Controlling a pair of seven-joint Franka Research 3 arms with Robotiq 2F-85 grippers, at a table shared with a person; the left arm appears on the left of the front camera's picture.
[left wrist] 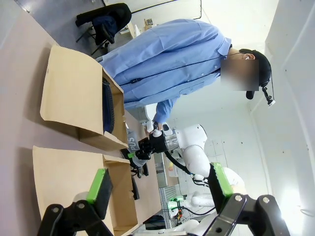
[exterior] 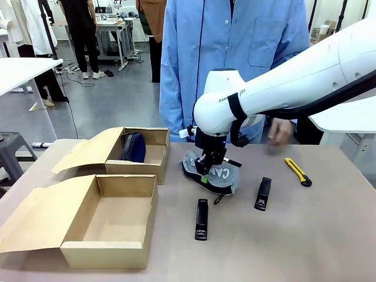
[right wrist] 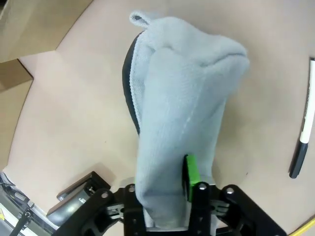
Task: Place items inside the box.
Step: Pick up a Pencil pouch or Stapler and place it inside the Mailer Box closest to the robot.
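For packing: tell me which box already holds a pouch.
The far box: a navy pouch sits inside it. The near box has none.

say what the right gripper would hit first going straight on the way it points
The grey pouch: the right gripper points down with it already between its jaws, so it would likely press it onto the table.

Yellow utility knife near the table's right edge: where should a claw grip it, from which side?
Probably mid-length on the yellow utility knife, across its narrow width, from straight above. It lies flat on the table, slim and diagonal, so align the grip crosswise to it. The nearest stapler lies apart.
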